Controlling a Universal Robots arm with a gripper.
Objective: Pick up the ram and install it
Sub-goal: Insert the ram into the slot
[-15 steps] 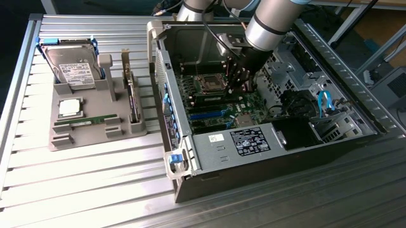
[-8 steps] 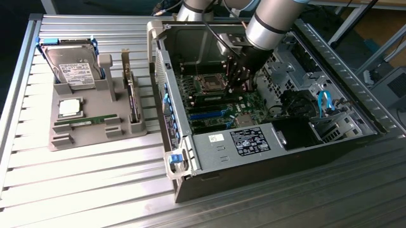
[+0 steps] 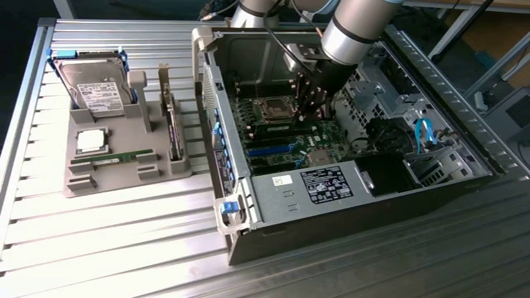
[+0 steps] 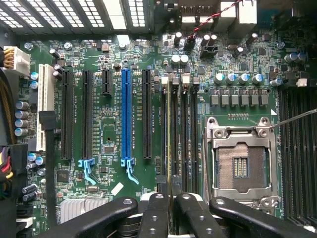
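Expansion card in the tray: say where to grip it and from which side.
I'd take the expansion card by its upper long edge, from above, jaws across its flat faces: it stands upright on edge in the grey tray, lower edge slotted.

The work surface is a table [image 3: 108, 236] of ribbed aluminium slats running across the exterior view, with bright light reflected along the ridges. Beyond the table edge on the exterior view's left, the floor [image 3: 12, 62] is dark. At the upper right, grey metal frame struts [image 3: 463, 29] stand before a brown panel [image 3: 501, 37].
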